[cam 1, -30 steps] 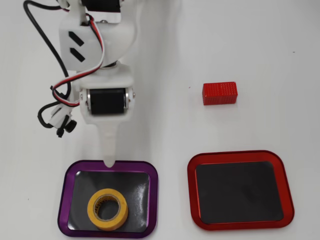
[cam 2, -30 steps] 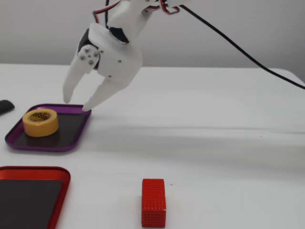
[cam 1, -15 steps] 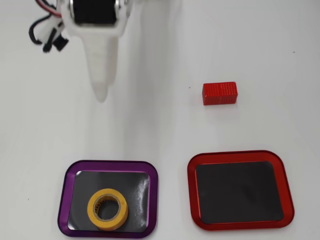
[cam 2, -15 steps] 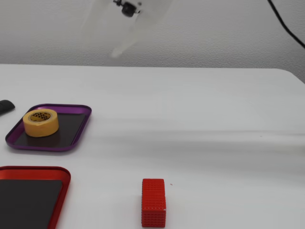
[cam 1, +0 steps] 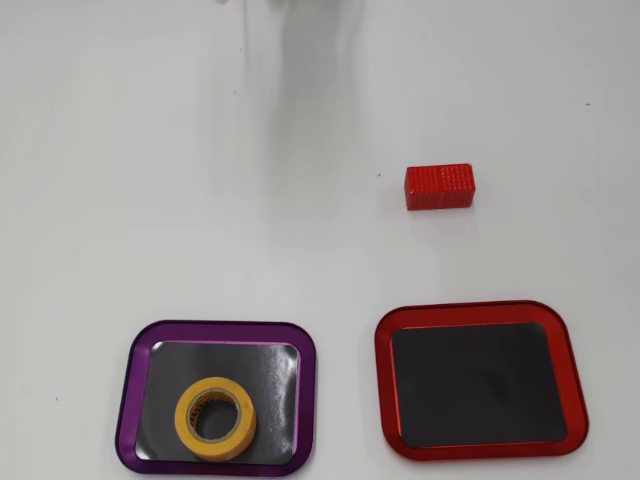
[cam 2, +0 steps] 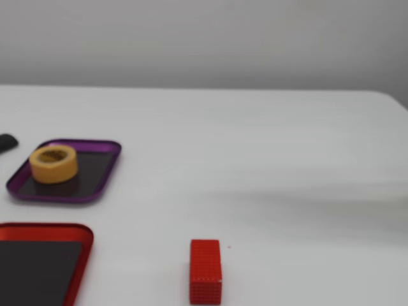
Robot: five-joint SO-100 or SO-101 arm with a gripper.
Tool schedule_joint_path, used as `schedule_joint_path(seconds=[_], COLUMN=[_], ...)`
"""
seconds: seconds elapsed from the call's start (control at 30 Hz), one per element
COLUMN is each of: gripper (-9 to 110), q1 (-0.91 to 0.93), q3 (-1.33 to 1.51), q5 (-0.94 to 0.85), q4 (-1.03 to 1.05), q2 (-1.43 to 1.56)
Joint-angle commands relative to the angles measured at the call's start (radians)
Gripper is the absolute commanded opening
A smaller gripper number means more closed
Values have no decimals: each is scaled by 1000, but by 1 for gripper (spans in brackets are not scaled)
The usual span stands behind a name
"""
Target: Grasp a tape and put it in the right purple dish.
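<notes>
One tape (cam 1: 215, 418) seen lying flat inside purple dish (cam 1: 135, 358), left of red tray (cam 1: 381, 345); tool unseen, state cannot be told.

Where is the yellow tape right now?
The tape lies flat inside the purple dish, at the lower left of the overhead view, with the red tray empty to its right. In the fixed view it sits at the left.

This looked like a bare test bench in a lab or office: a plain white table (cam 2: 268, 159) ran back to a blank grey-white wall (cam 2: 204, 38), evenly lit. Laid out on it were only staged props, a purple dish (cam 1: 125, 400) with a yellow tape in it, a red tray (cam 1: 480, 312) and a red ribbed block (cam 1: 439, 187).
</notes>
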Motion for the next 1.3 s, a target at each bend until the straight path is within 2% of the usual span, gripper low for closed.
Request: schedule_joint_path(seconds=[0.0, 0.37, 0.63, 0.97, 1.17, 1.27], gripper=[16, 16, 16, 15, -1, 0], q1=[-5, -152, -183, -173, -173, -173], q3=[219, 870, 1149, 1238, 1238, 1238], q5=[9, 8, 8, 9, 9, 9], q4=[-17, -241, -219, -192, -192, -192], q2=[190, 795, 1124, 1169, 1169, 1169])
